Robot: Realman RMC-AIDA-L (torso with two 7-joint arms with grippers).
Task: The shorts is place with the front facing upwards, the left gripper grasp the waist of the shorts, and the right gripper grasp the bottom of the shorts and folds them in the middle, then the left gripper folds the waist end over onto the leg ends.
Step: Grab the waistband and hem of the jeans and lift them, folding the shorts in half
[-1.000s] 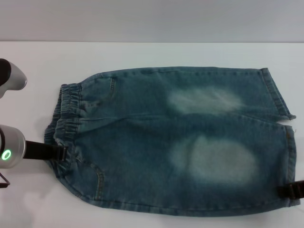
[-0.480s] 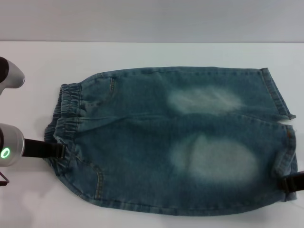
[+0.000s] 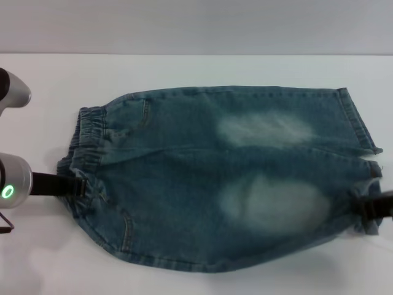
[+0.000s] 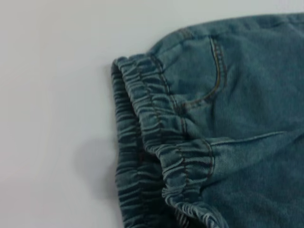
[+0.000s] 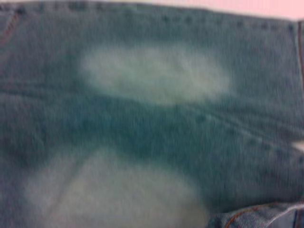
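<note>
Shorts of blue-green denim lie spread across the white tabletop, filling the middle of the head view, with the waist of the shorts toward the left of the frame and the bottom of the shorts toward the right. Two pale faded patches show on the legs, one above the other in the frame, and a curved pocket seam sits near the lower left corner of the garment. The left gripper reaches in from the left edge of the frame, to the right of its green ring light, and is closed on the nearer end of the gathered waistband, where the cloth bunches around its black tip. The right gripper comes in from the right edge at mid-lower height and pinches the nearer leg hem, which is puckered and drawn in around it, with the lower right edge of the denim lifted off the tabletop above a shadow. The left wrist view shows the ruffled elastic band and a stitched pocket opening against bare white surface. The right wrist view is filled with denim and both faded patches.
</note>
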